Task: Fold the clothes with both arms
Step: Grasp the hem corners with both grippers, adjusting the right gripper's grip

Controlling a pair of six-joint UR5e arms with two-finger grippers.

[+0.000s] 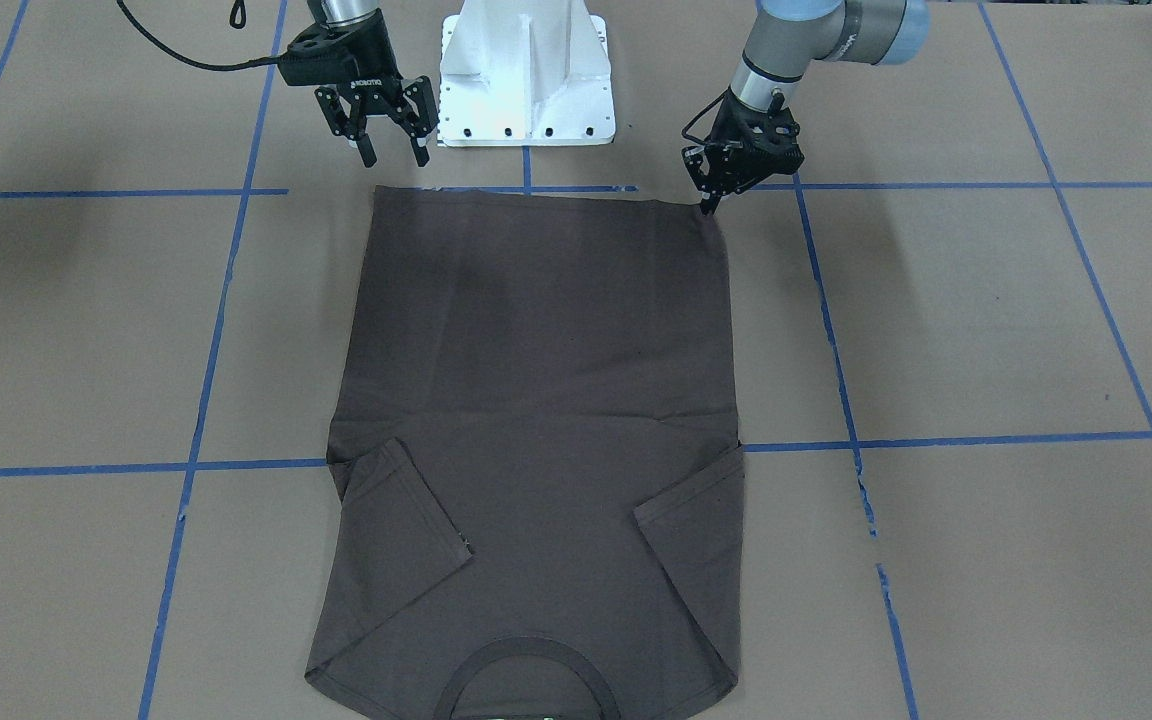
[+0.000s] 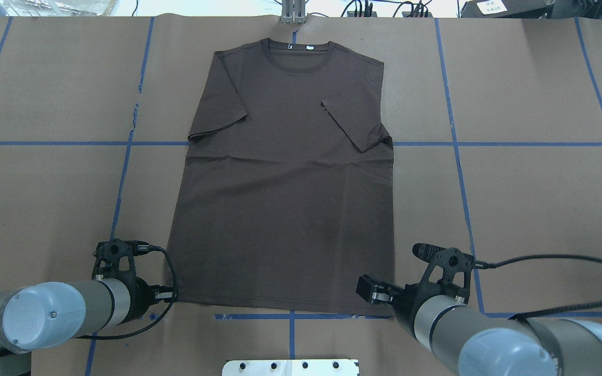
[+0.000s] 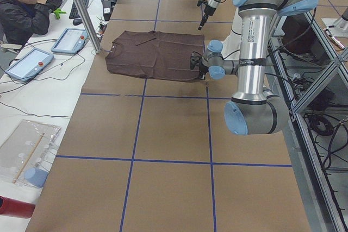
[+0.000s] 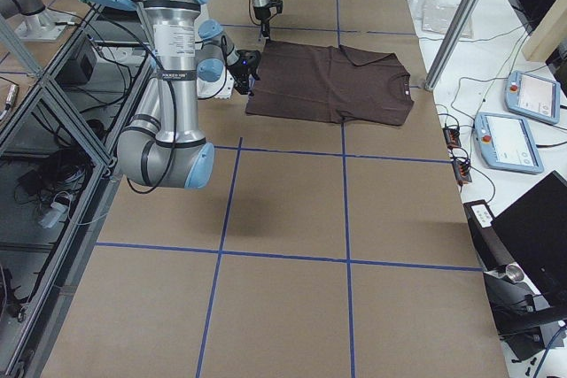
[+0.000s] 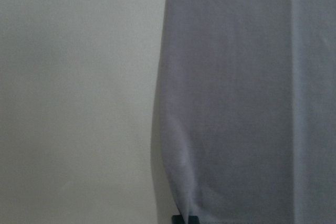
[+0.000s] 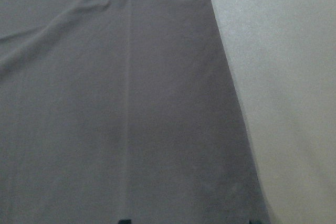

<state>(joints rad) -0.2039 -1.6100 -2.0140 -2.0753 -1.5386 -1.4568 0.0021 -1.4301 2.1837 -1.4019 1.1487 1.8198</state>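
One shirt [image 2: 285,183] is lying flat on the table [image 2: 531,198], its long axis running straight away from the robot: hem [image 2: 280,307] nearest the base, collar [image 2: 294,52] at the far edge, and its two sleeves [image 2: 356,128] turned in on the body. The two grippers are sitting at the two hem corners, each arm nearest its own one. The left gripper [image 1: 709,205] is touching its corner with jaws drawn together, and it is probably pinching the cloth (the left wrist view is showing the fabric puckering toward a fingertip, though the pinch itself is cut off at the frame's edge). The right gripper [image 1: 394,148] is hanging just above the other corner with jaws spread, gripping nothing. Since the shirt is stretching away from both grippers, the coming fold is likely calling for carrying the hem forward toward the collar, once the right side is closing too.
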